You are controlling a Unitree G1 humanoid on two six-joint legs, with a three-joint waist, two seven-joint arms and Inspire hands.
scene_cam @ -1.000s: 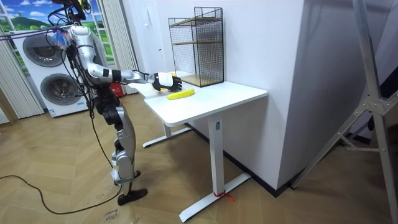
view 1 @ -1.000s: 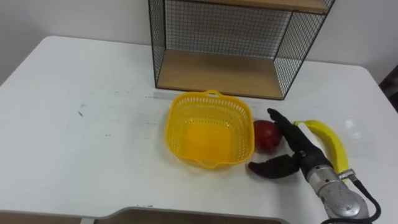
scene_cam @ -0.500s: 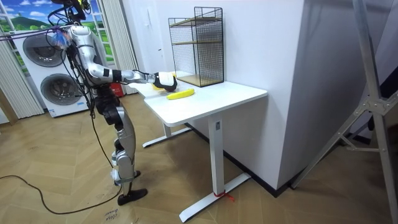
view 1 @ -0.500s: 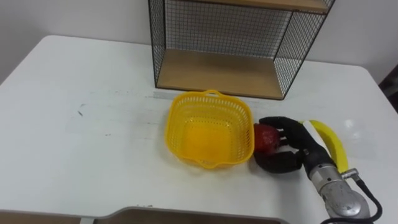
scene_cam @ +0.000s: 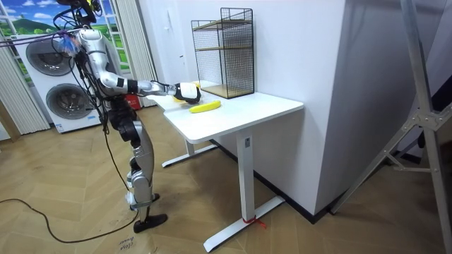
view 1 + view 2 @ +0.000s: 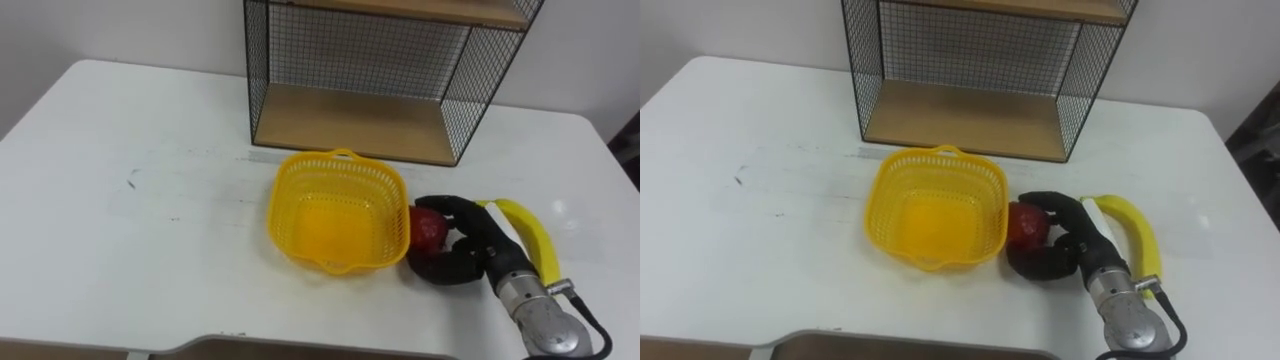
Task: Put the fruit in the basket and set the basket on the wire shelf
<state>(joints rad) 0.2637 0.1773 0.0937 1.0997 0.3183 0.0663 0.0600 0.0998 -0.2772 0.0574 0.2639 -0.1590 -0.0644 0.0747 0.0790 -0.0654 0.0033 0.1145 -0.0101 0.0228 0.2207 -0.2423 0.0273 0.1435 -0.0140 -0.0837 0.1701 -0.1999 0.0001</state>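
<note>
Red round apple (image 6: 428, 228) is being clasped on the white tabletop (image 6: 150, 240) by the curled fingers of the black right hand (image 6: 468, 247), the yellow perforated plastic basket (image 6: 340, 157) being found just beside it, to the hand's left.

The basket (image 6: 291, 203) is glossy perforated plastic, the shelf (image 6: 360, 50) black metal wire with matt wooden boards (image 6: 350, 122), the tabletop (image 6: 150, 225) smooth and matt.

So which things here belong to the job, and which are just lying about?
Job: red apple, with the right hand fingers curled round it; banana; yellow basket; wire shelf.
Just there: white table; washing machines behind the robot.
</note>
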